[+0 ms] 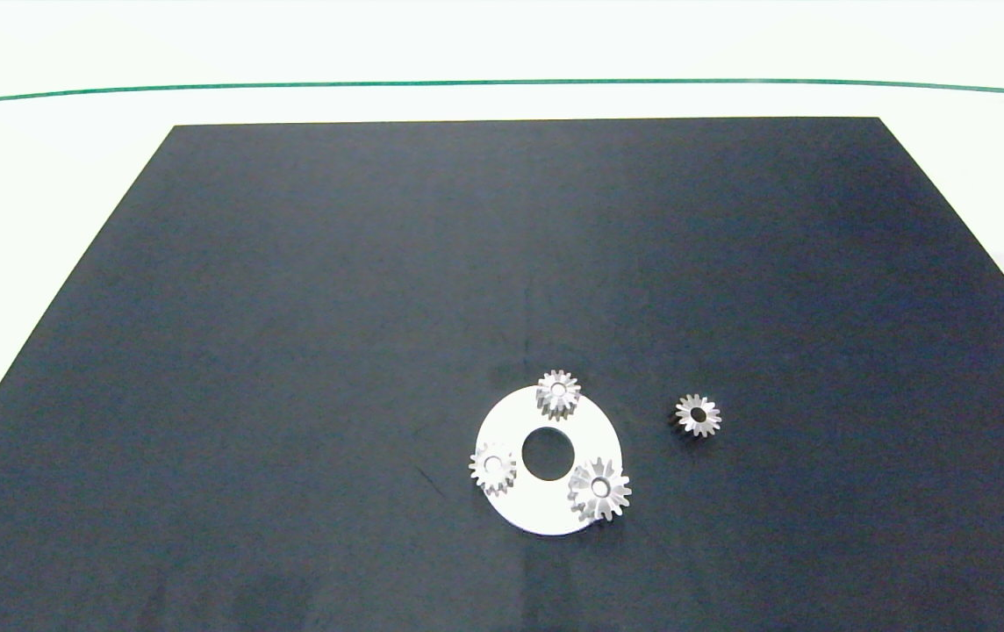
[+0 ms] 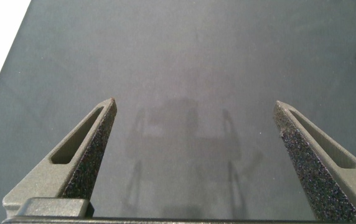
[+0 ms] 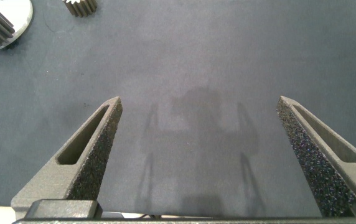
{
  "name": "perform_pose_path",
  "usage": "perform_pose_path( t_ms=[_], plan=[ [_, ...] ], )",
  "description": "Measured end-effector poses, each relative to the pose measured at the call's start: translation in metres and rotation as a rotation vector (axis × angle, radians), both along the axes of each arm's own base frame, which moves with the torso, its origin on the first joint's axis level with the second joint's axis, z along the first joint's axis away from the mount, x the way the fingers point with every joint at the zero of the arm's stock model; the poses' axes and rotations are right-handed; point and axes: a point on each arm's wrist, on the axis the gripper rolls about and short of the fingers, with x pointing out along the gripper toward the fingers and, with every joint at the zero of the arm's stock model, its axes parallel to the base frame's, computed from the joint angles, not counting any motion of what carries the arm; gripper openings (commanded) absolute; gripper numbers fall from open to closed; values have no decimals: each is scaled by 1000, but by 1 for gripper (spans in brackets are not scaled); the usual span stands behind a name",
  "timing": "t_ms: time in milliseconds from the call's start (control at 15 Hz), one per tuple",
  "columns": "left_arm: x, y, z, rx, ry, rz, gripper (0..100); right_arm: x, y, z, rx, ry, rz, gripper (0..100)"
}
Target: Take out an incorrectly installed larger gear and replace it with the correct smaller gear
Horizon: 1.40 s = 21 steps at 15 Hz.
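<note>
A white round plate [image 1: 527, 513] with a hole in its middle lies flat on the dark mat [image 1: 291, 351]. Three silver gears sit on it, each near the rim. Two little gears are at about 12 o'clock [image 1: 558, 392] and 9 o'clock [image 1: 492, 467] on the plate. The larger gear [image 1: 599, 489] is at about 4 o'clock, and its long teeth stick out past the rim, so it looks too big for its spot. The smaller gear [image 1: 698, 414] lies alone on the mat, at about 2 o'clock from the plate and near it, likely waiting there so it can be swapped in. Neither arm shows from above. The left gripper [image 2: 193, 134] hangs over bare mat with its fingers spread wide and nothing between them. The right gripper [image 3: 198, 130] is also spread wide and holds nothing, and both look ready to reach. The swap has not begun.
</note>
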Motion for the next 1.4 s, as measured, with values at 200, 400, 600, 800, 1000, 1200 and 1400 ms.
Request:
perform_pose_path(
  t_ms=[200,400,600,800,1000,1200,1400],
  plan=[
    [0,0,0,0,0,0,100,0,0,0,-10,0,1,100],
    [0,0,0,0,1,0,100,0,0,0,-16,0,-1,100],
    [0,0,0,0,1,0,100,0,0,0,-16,-1,0,100],
    [0,0,0,0,1,-3,100,0,0,0,-17,-1,1,100],
    [0,0,0,0,1,-2,100,0,0,0,-16,0,1,100],
    [0,0,0,0,1,1,100,0,0,0,-15,0,1,100],
    [0,0,0,2,-1,5,100,0,0,0,-15,1,1,100]
  ],
)
